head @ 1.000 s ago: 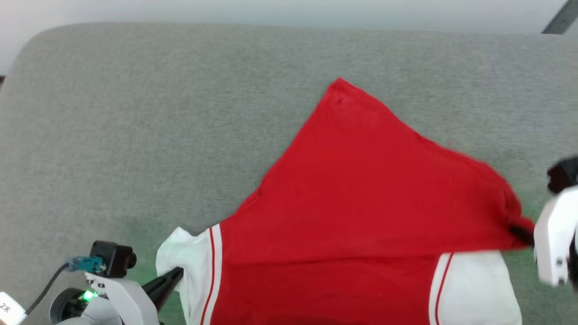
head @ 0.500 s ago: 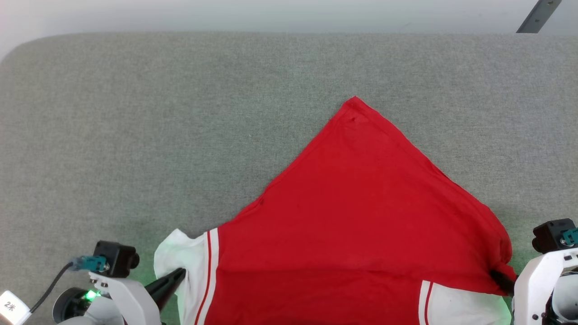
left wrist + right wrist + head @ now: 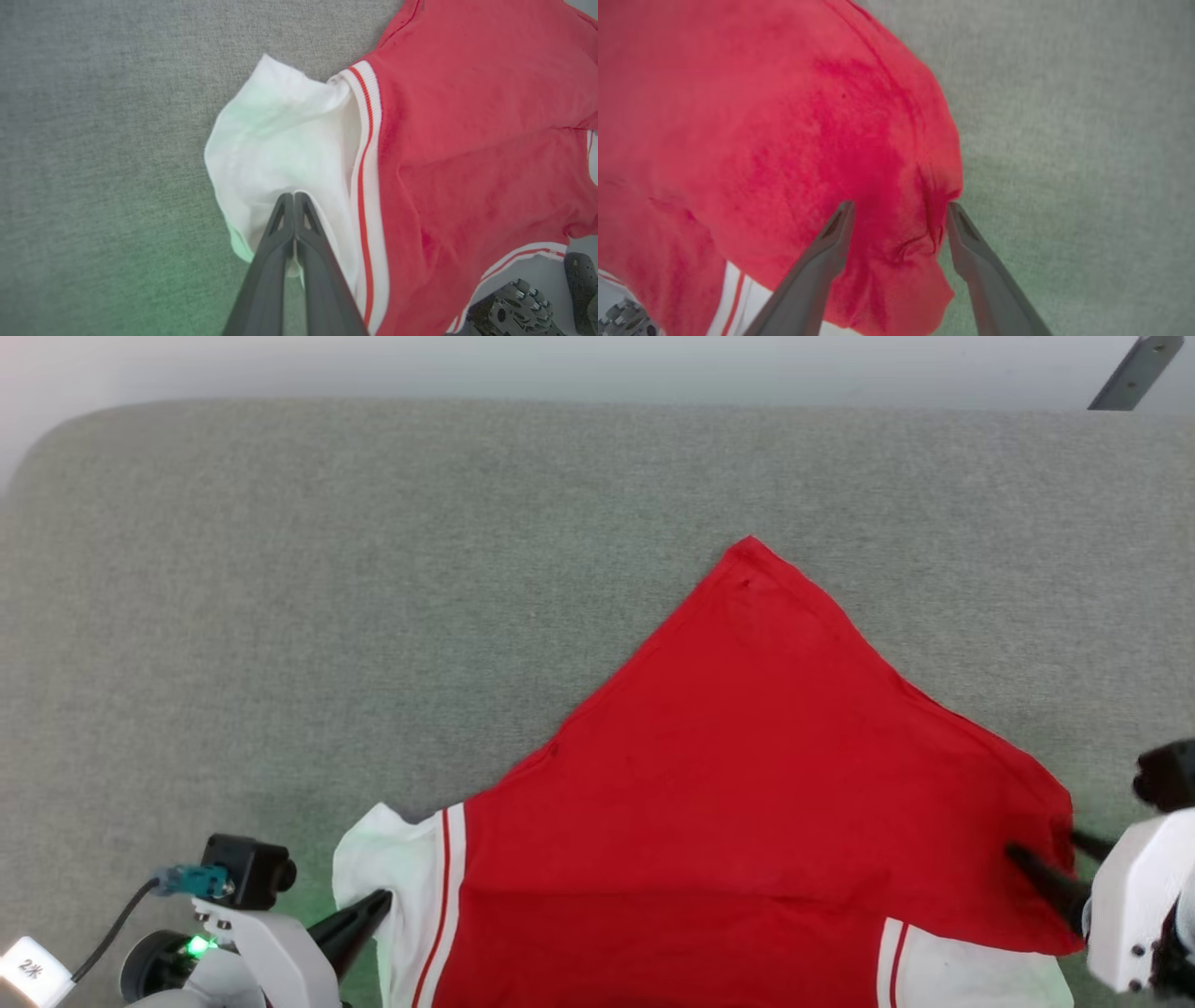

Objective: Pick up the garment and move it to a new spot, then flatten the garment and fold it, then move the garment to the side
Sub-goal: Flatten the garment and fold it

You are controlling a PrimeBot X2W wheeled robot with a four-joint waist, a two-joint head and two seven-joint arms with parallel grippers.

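grey pad (image 3: 280,569): lots of bare fabric toward the far edge and left corner, so space isn't my worry. It looks grippy though, so I'd guess any dragging bunches the cloth instead of sliding it.

garment (image 3: 747,784): sits at the near edge, right of the middle. The red body is folded over into a triangle with its tip pointing at the far edge. From the wrist views the lower part seems to run over the near edge. That's my biggest risk: if enough weight hangs off there, the whole thing could creep off the pad once nothing pins it.

white sleeve (image 3: 387,859): puffed up and curled near the left end of the shirt, not flat. If I fold now, that lump gets trapped inside.

right gripper (image 3: 901,205): fingers spread wide and straddling the rumpled red corner near the pad's right edge, gripping nothing. The cloth sits between the tips, so pulling back at a slant could snag it and undo the fold.

left gripper (image 3: 294,196): clamped shut, and it looks like it's pinching the white sleeve's hem. With only one end held, any tug from this arm could skew the triangle or yank it toward the left corner.
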